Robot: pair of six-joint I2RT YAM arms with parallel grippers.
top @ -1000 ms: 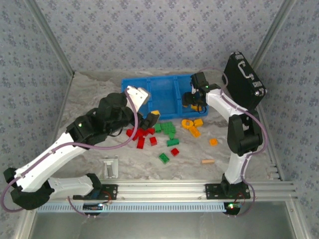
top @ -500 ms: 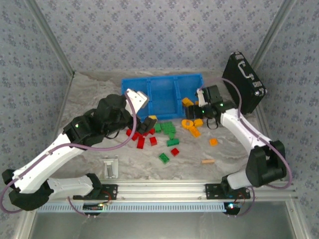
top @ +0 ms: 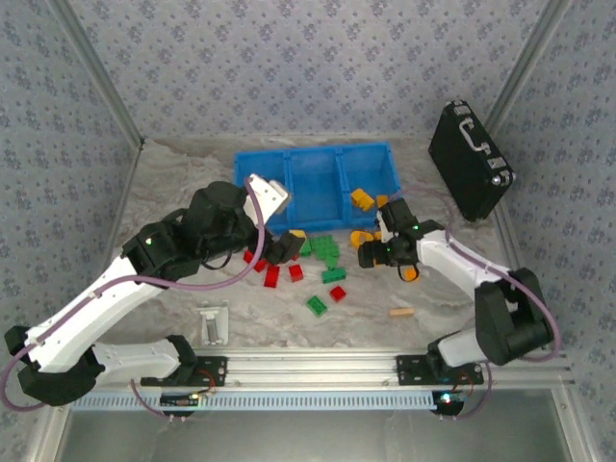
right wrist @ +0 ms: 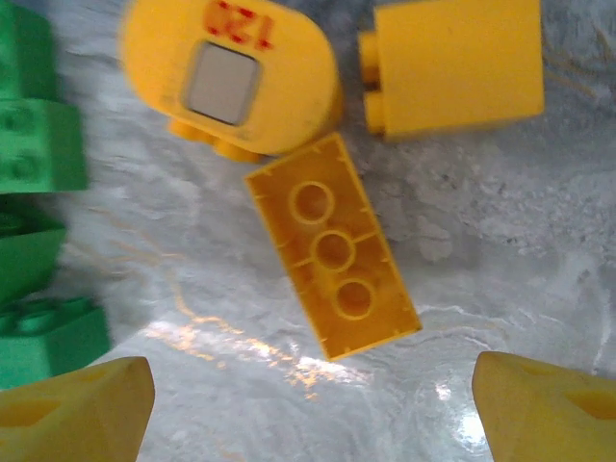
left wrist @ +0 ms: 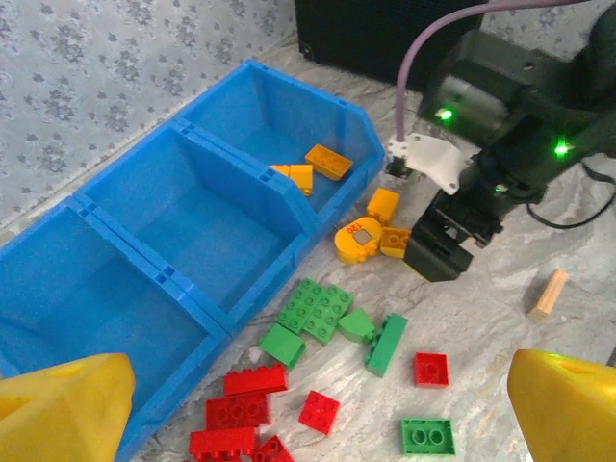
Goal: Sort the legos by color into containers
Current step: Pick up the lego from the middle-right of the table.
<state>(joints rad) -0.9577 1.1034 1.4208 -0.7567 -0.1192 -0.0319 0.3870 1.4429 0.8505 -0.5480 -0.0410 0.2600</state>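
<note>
**Both grippers spread, nothing held**

Right wrist: right gripper (right wrist: pixel 308 409) has its fingers wide apart above an orange brick (right wrist: pixel 332 245) lying hollow side up on the table (right wrist: pixel 500 231). Just beside it is the orange ring piece (right wrist: pixel 231 82), marked "120" in red.

Left wrist: left gripper (left wrist: pixel 313 409) spread too. Two orange bricks (left wrist: pixel 327 162) sit in the end bin of the blue containers (left wrist: pixel 192 207).

Top view: red legos (top: pixel 272 274) and green legos (top: pixel 325 252) lie loose in front of the bins.

Bright even light, soft shadows; table (right wrist: pixel 227 348) glare, fingers (right wrist: pixel 75 408) blurry in rt-wrist view.
</note>
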